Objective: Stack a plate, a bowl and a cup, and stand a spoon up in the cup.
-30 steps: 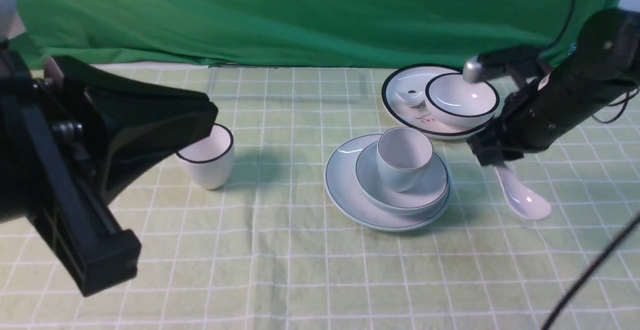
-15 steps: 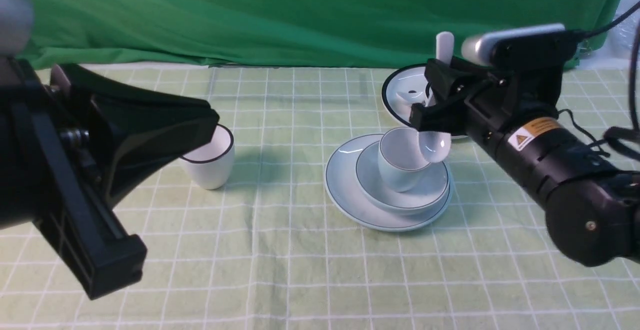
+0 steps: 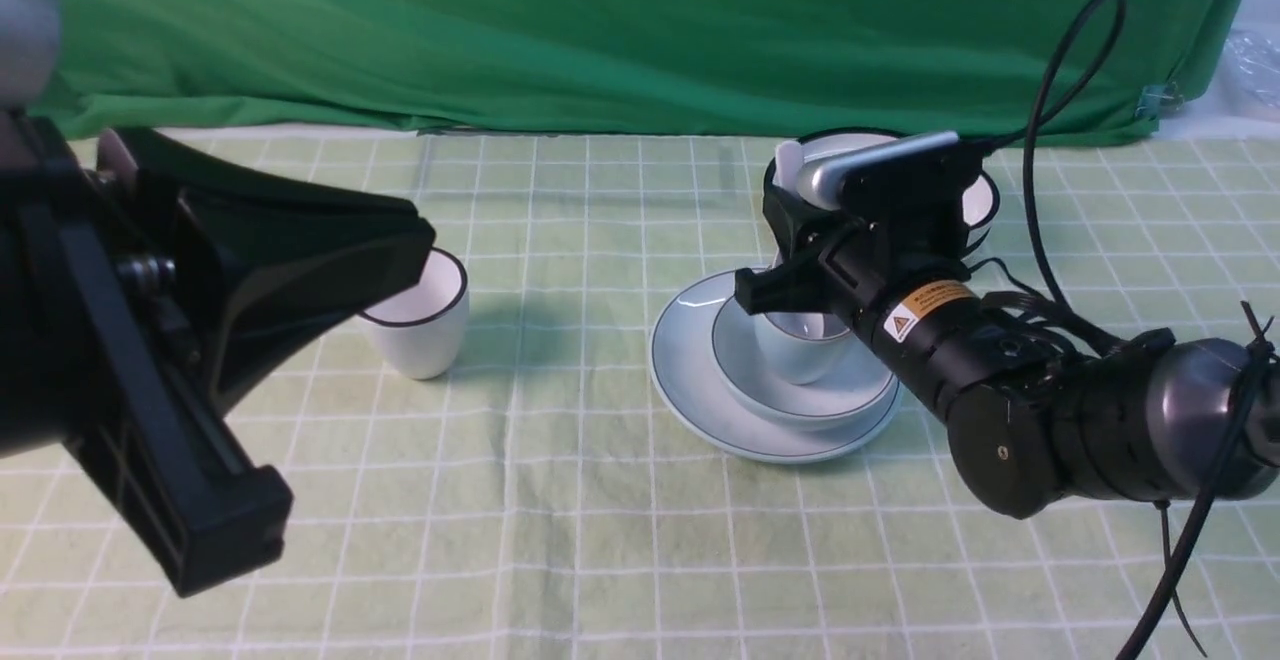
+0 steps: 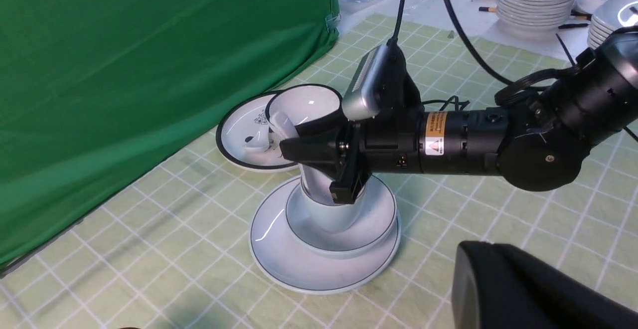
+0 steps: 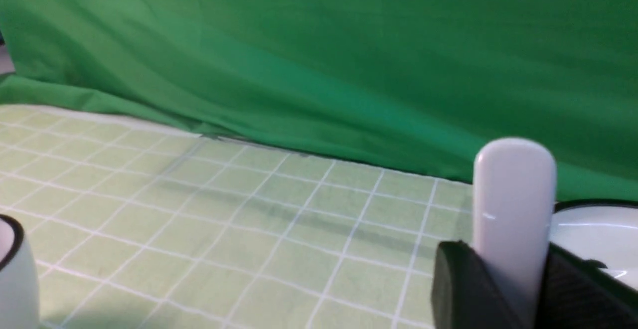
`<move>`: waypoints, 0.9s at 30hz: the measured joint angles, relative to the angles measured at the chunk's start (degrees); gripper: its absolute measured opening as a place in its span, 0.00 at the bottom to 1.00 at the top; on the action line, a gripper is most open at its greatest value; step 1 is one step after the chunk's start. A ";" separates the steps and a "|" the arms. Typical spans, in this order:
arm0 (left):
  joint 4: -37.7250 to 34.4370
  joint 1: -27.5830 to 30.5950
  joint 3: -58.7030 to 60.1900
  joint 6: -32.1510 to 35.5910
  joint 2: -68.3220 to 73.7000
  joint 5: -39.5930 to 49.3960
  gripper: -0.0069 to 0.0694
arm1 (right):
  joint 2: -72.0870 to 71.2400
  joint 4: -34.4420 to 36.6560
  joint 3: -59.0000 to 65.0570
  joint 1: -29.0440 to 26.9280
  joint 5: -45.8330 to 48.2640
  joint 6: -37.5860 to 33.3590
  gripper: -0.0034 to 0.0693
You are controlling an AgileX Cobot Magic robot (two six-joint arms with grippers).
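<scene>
Hidden behind the right gripper's (image 3: pixel 775 252) jaws in the front view: the middle of the white spoon (image 3: pixel 789 162), part of the pale cup's (image 3: pixel 805 355) rim, most of the black-rimmed bowl (image 3: pixel 979 202). Blurred in the right wrist view: those jaws, cut off by the edge, with the spoon's scoop out of frame between or beyond.

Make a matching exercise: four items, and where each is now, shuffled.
Items
1. spoon
2. pale blue-green cup
3. black-rimmed cup
4. black-rimmed bowl

Places
A. on the tablecloth, to the left of the stack
B. on the black-rimmed plate
C. scoop end down in a cup, handle up
D. in the pale blue-green bowl

Pairs: 1-C, 2-D, 3-A, 4-B
</scene>
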 joint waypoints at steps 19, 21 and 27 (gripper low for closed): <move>5.14 0.00 22.22 -4.15 -22.41 -15.60 0.09 | -36.67 -0.45 14.05 1.68 27.04 -1.37 0.45; 5.49 0.00 29.41 -4.43 -26.78 -21.67 0.09 | -43.81 -0.45 17.05 1.68 36.73 -2.79 0.34; 5.67 0.00 44.50 -4.51 -33.69 -37.10 0.09 | -59.57 -0.49 25.74 1.68 52.19 -1.63 0.16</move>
